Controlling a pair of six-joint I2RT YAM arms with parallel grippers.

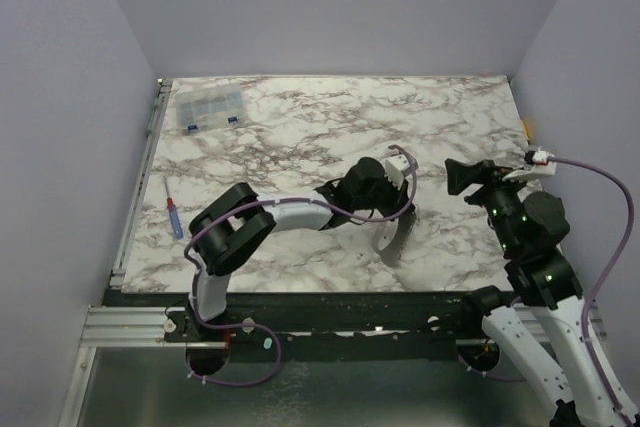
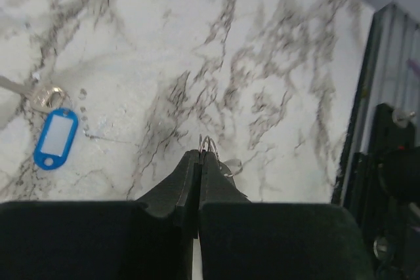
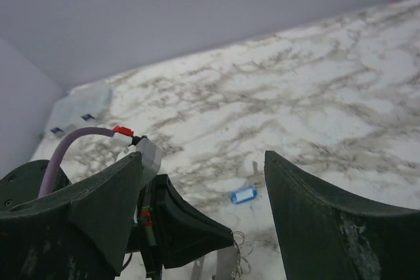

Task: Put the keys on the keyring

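Left pincer (image 2: 199,158) nips the keyring (image 2: 209,143): light, stiff, probably slippery wire, best held by its rim; right pincer (image 3: 203,159) spread.

At lower centre we see the left gripper (image 2: 199,159), its fingers pressed together and pinching the thin keyring (image 2: 209,142) at their tips. At the left edge, a blue tag (image 2: 56,138) lies just below a silver key (image 2: 20,87) on the marble table (image 2: 262,44).
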